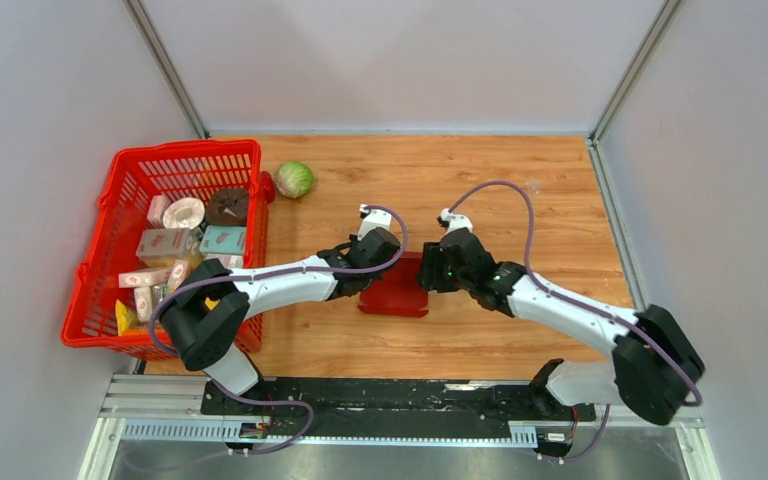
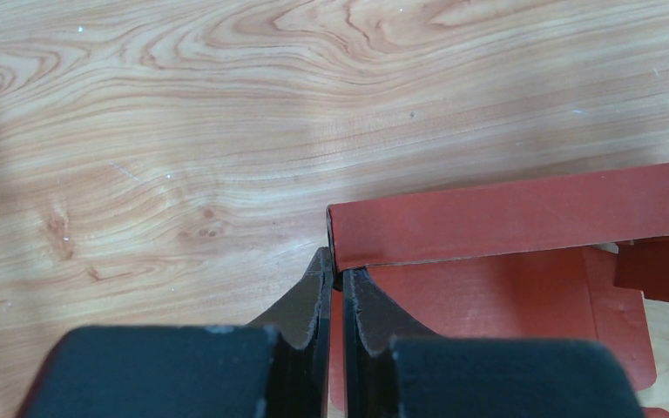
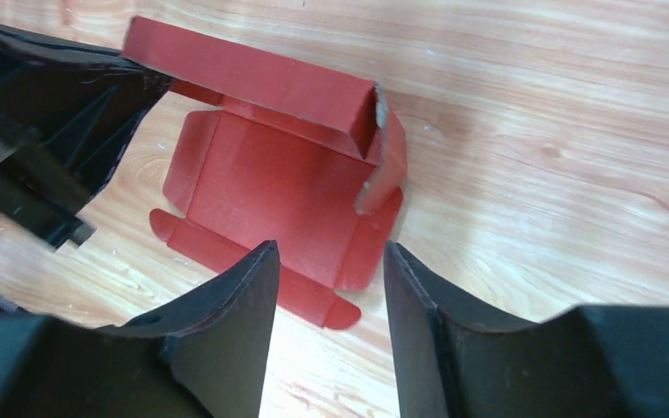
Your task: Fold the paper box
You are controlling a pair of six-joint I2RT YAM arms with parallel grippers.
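Partly done: box had one long wall up, other flaps lay flat; left hand pinched that wall's end, right hand spread, empty.

I can't read any text, number or brand from here. The only print I can spot is on the small cartons in the red basket at the far left. They show pink and teal patches with pale shapes, but from the top camera these are too small and soft to resolve into letters. The paper box near the middle looks plain red to me in both wrist views.
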